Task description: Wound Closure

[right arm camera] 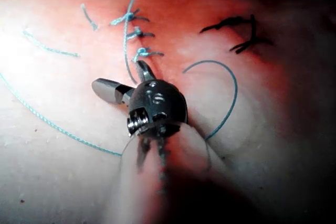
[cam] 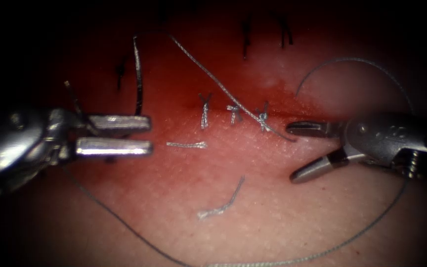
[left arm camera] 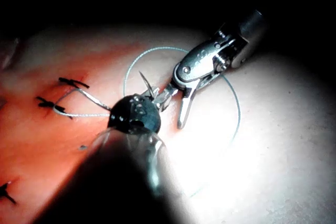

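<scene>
We see left tool (cam: 150,134) jaws slightly parted, holding the needle (cam: 137,74), left of the cut (cam: 233,111). Right tool (cam: 291,151) gapes around thread (cam: 223,89).

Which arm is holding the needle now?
Left, probably. The needle is held up left of the cut, its lower part between the fingers of the left tool. The right tool, open and empty, sits at the cut's far end, near the thread.

Glossy metal hands (cam: 147,134), braided thread (cam: 223,89)
</scene>
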`<state>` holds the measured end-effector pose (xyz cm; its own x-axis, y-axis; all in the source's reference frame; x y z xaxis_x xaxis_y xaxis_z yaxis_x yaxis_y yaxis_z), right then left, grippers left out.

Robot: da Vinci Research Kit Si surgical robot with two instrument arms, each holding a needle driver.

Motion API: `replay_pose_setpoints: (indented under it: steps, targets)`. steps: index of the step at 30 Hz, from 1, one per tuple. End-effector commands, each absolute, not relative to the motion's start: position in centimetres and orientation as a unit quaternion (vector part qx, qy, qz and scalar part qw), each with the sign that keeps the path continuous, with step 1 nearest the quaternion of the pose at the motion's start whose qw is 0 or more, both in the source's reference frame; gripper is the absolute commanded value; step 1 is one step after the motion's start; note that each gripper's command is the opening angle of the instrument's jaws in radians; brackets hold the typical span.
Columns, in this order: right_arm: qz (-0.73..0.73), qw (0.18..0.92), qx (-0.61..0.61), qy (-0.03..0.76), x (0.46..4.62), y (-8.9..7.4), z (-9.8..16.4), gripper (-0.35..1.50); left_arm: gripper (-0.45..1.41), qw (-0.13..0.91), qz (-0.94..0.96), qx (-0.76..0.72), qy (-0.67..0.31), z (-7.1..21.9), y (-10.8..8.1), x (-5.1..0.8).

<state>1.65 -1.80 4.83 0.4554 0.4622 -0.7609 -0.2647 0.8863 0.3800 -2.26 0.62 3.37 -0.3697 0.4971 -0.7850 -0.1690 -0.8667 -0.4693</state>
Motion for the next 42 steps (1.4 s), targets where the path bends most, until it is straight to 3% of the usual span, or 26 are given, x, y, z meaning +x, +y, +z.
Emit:
replay_pose_setpoints:
  steps: [1, 3, 5, 6, 7, 8, 16, 21, 26, 29, 30, 31, 33, 38, 42]
  targets:
    - [0.212, 0.848, 0.102, 0.474, 1.74, -1.8, 5.0, 1.25, -0.45, 0.203, 0.812, -0.525, -0.157, 3.4, 0.7, -2.33]
    - [0.208, 0.854, 0.103, 0.466, 1.75, -1.8, 5.0, 1.23, -0.45, 0.203, 0.812, -0.525, -0.156, 3.4, 0.7, -2.34]
    - [0.207, 0.856, 0.104, 0.461, 1.75, -1.8, 5.1, 1.06, -0.45, 0.203, 0.811, -0.526, -0.157, 3.4, 0.7, -2.34]
    - [0.205, 0.859, 0.105, 0.458, 1.75, -1.8, 5.1, 0.74, -0.45, 0.203, 0.811, -0.526, -0.157, 3.4, 0.7, -2.34]
    - [0.202, 0.865, 0.116, 0.445, 1.72, -1.9, 5.1, -0.27, -0.45, 0.203, 0.811, -0.525, -0.157, 3.5, 0.7, -2.34]
    - [0.207, 0.866, 0.122, 0.438, 1.71, -1.9, 5.1, -0.35, -0.45, 0.203, 0.811, -0.526, -0.158, 3.5, 0.7, -2.34]
    - [0.237, 0.854, 0.188, 0.422, 1.89, -2.2, 4.5, -0.35, -0.45, 0.203, 0.810, -0.527, -0.155, 3.6, 0.7, -2.40]
    - [0.225, 0.844, 0.219, 0.436, 2.24, -2.4, 3.9, -0.35, -0.45, 0.209, 0.815, -0.519, -0.148, 3.7, 0.8, -2.38]
    - [0.207, 0.838, 0.200, 0.464, 2.33, -2.4, 3.8, -0.35, -0.45, 0.211, 0.817, -0.517, -0.147, 3.7, 0.7, -2.38]
    - [0.199, 0.831, 0.172, 0.490, 2.27, -2.2, 3.9, 0.76, -0.45, 0.209, 0.818, -0.516, -0.145, 3.7, 0.7, -2.38]
    - [0.194, 0.835, 0.156, 0.491, 2.23, -2.1, 3.9, 1.03, -0.45, 0.209, 0.818, -0.516, -0.145, 3.7, 0.7, -2.38]
    - [0.193, 0.839, 0.144, 0.488, 2.18, -2.1, 4.0, 1.15, -0.45, 0.207, 0.819, -0.516, -0.143, 3.7, 0.7, -2.37]
    - [0.196, 0.847, 0.121, 0.479, 2.07, -2.0, 4.0, 1.25, -0.45, 0.208, 0.819, -0.515, -0.143, 3.7, 0.7, -2.35]
    - [0.195, 0.856, 0.103, 0.468, 1.84, -1.9, 4.2, 1.25, -0.45, 0.209, 0.827, -0.505, -0.133, 3.7, 0.8, -2.29]
    - [0.200, 0.862, 0.094, 0.456, 1.75, -1.8, 4.4, 1.15, -0.45, 0.212, 0.833, -0.496, -0.124, 3.7, 0.8, -2.28]
